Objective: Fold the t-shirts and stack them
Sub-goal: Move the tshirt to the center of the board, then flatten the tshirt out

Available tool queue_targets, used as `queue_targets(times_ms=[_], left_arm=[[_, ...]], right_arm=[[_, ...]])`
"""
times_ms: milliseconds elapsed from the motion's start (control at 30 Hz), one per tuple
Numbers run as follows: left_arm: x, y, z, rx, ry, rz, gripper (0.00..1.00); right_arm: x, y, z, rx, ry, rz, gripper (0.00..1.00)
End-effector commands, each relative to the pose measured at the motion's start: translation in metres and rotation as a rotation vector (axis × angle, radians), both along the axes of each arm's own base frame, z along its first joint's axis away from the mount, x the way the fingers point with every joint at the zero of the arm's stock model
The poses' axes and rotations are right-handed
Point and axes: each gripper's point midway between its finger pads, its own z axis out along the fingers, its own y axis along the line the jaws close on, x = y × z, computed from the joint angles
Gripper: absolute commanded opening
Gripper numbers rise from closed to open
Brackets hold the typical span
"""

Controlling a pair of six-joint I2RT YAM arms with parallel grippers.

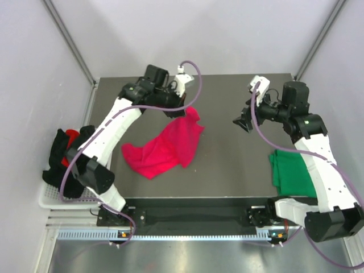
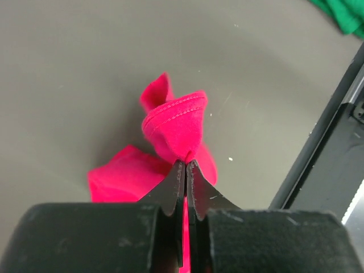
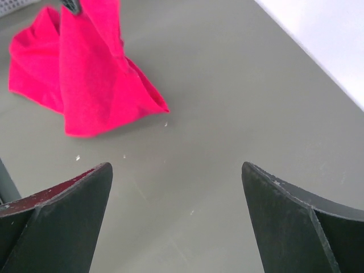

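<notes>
Crimson-pink t-shirt (image 2: 173,128) cloth is pinched in the left gripper (image 2: 186,166), whose jaws are pressed together on a stitched hem fold. How far the cloth runs back between the fingers is hidden by the gripper's black body. The fabric is a soft, matte knit. Its far corner is lifted into a peak and the rest trails in a rumpled diagonal onto the table (image 1: 227,165), left of centre. Sleeves and neckline cannot be made out.

Right gripper (image 3: 176,168): jaws wide apart with nothing between them, hanging over bare table to the right of the pink shirt and well apart from it. Its fingers are black and wedge-shaped, with their bases cut off by the frame edge.

Dark green t-shirt (image 1: 290,173): lies flat at the table's right near edge, partly covered by the right arm (image 1: 318,165). Its folds are not readable.

Black t-shirts (image 1: 57,159) and a red one (image 1: 71,135) are heaped in a white basket (image 1: 48,199) beside the table's left edge. Their number is unclear.

The table top is smooth, dark grey and flecked with pale lint.
</notes>
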Motion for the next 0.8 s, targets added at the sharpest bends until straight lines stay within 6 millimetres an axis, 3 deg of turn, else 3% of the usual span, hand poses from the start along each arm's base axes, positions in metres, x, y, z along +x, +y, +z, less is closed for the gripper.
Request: queue_targets(times_ms=[0,133,167,233,267,300,333,367,400,433,500,533,567,600,633,667,700,733,767], left_arm=[[0.011,-0.034,0.002,-0.011,-0.099,-0.07,0.0],[0.012,-0.046,-0.006,-0.018,-0.06,-0.078,0.04],[0.013,-0.044,-0.006,-0.013,-0.064,-0.065,0.26],[0.01,-0.035,-0.021,0.022,-0.044,-0.024,0.36],[0.006,-0.024,-0.014,0.037,-0.069,0.01,0.43],[-0.001,-0.015,-0.029,0.065,-0.045,0.026,0.46],[-0.004,-0.008,-0.029,0.07,-0.06,0.044,0.5],[-0.011,0.004,-0.01,0.05,-0.122,0.072,0.54],[-0.012,0.016,-0.008,0.054,-0.136,0.094,0.57],[-0.017,0.027,-0.016,0.072,-0.123,0.113,0.58],[-0.02,0.058,-0.005,0.059,-0.147,0.186,0.59],[-0.023,0.071,-0.017,0.076,-0.123,0.211,0.59],[-0.028,0.084,-0.013,0.071,-0.143,0.241,0.59],[-0.027,0.099,-0.017,0.086,-0.15,0.279,0.58],[-0.034,0.106,-0.036,0.111,-0.122,0.284,0.57],[-0.041,0.111,-0.034,0.108,-0.144,0.28,0.57],[-0.043,0.117,-0.038,0.115,-0.145,0.288,0.57],[-0.048,0.12,-0.048,0.106,-0.116,0.292,0.57],[-0.051,0.125,-0.046,0.09,-0.115,0.309,0.57]], right_arm=[[0.008,0.005,-0.019,-0.048,-0.003,0.041,0.96],[0.01,0.01,-0.039,-0.064,0.036,0.07,0.96],[0.011,0.012,-0.046,-0.073,0.051,0.077,0.95],[0.01,0.016,-0.058,-0.087,0.074,0.1,0.95],[0.014,0.018,-0.068,-0.098,0.098,0.106,0.95],[0.014,0.022,-0.074,-0.104,0.113,0.119,0.95],[0.017,0.024,-0.078,-0.103,0.123,0.125,0.95],[0.022,0.026,-0.09,-0.107,0.162,0.13,0.94],[0.026,0.028,-0.094,-0.104,0.179,0.133,0.93],[0.033,0.031,-0.093,-0.098,0.184,0.135,0.93],[0.046,0.04,-0.112,-0.094,0.258,0.132,0.91],[0.056,0.045,-0.106,-0.085,0.254,0.131,0.9],[0.065,0.05,-0.124,-0.087,0.311,0.134,0.88],[0.069,0.056,-0.128,-0.088,0.335,0.142,0.88],[0.083,0.061,-0.123,-0.087,0.323,0.131,0.87],[0.092,0.065,-0.143,-0.088,0.385,0.119,0.86],[0.097,0.07,-0.149,-0.091,0.41,0.12,0.86],[0.111,0.076,-0.141,-0.089,0.391,0.12,0.86],[0.114,0.078,-0.169,-0.116,0.479,0.117,0.83]])
